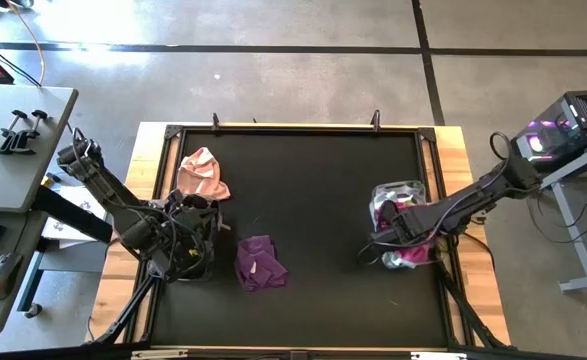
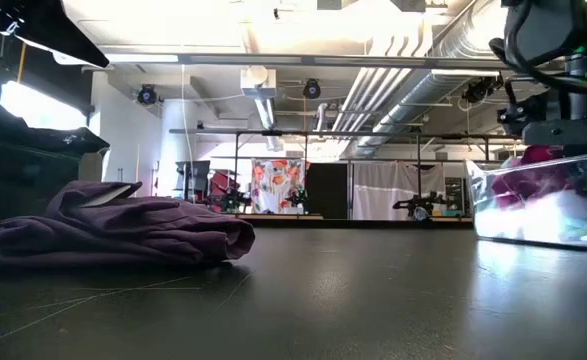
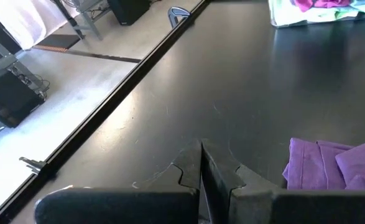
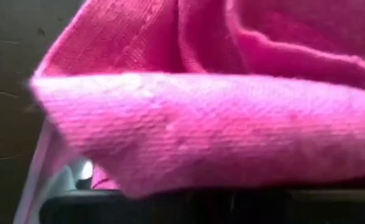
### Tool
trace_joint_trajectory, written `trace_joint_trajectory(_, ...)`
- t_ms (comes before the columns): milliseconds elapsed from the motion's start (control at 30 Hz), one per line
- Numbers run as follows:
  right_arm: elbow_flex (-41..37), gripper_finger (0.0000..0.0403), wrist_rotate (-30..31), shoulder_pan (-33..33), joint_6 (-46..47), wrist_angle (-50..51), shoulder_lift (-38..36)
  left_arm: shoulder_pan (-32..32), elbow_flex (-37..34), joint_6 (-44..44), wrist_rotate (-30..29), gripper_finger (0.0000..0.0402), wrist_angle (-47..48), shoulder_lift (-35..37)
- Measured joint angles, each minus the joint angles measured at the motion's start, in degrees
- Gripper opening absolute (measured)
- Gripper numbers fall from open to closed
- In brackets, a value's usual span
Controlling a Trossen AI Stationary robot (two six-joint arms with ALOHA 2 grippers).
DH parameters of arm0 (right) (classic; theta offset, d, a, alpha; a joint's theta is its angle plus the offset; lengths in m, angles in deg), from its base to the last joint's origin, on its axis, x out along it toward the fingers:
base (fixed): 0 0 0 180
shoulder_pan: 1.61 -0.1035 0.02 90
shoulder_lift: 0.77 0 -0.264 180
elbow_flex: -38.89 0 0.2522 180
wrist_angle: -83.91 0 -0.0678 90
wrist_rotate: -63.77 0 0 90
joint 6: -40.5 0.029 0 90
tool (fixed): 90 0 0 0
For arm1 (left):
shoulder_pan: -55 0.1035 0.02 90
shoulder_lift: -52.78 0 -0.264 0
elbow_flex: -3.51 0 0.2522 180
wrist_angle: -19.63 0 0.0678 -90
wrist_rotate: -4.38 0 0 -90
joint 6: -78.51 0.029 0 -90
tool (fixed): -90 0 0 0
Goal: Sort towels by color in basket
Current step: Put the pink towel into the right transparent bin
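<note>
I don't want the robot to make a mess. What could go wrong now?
The right gripper is down in the clear bin, shut on a magenta towel. Lifting it might drag other towels out or tip the light bin, which sits near the table's edge. The towel fills that wrist's view, so the arm may aim poorly.

Crumpled purple towel (image 2: 123, 232) on dark table (image 2: 353, 300), clear basket (image 2: 543, 205) far right.

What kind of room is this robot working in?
Probably a big workshop or robot lab. Bare pipes and ducts run under the ceiling, the concrete floor has taped lines, and a computer tower stands beside the black work table.
</note>
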State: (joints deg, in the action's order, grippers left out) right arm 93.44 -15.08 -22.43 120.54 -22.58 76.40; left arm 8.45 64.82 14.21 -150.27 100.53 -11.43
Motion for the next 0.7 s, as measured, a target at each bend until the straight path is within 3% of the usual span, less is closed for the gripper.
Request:
trace_joint_trajectory(200,6.2,0.0030,3.8,0.3,-3.0,9.3,0.1,0.0,0.0,0.0,0.0,0.0000,0.0,0.0)
trace_joint_trajectory(533,23.2,0.0175,5.9,0.2,-1.3,29.7,0.0,0.0,0.0,0.0,0.0,0.0000,0.0,0.0)
trace_joint_trajectory(700,26.2,0.0184,5.2,0.2,6.5,30.2,-0.8,0.0,0.0,0.0,0.1,0.0000,0.1,0.0)
